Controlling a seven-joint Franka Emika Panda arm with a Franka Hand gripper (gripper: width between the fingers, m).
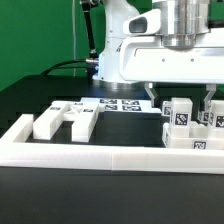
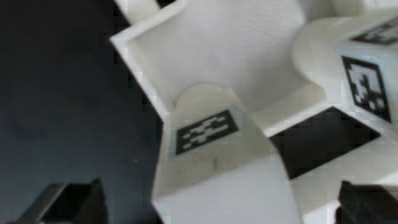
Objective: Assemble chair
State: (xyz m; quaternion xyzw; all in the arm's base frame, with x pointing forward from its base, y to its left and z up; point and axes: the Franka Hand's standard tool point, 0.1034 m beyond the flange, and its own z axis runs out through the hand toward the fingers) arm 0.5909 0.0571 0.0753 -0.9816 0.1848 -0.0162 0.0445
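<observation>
**Exterior view.** The end effector [image 1: 180, 97] is held low over the cluster of chair parts [image 1: 190, 125] at the exterior view's right, just behind the border wall [image 1: 110, 157]. Its fingers [image 1: 208, 98] are seen spread, with nothing pinched. A frame of two joined bars [image 1: 68, 120] is laid on the black bench [image 1: 30, 100] towards the exterior view's left. The marker board [image 1: 120, 103] lies behind it.

**Wrist view.** A tagged white part [image 2: 214, 150] is seen between the two dark fingertips [image 2: 71, 205], which are set well apart. No contact can be made out. A second tagged block [image 2: 365, 80] lies just beside it.

**Step in hand (judged).** This is taken to be the approach for a grasp. The part should be centred between the fingers and the wrist squared to its flat sides before closing, so that the neighbouring block is not nudged.

**Containers.** None are seen. The parts are only fenced in by the border wall.
</observation>
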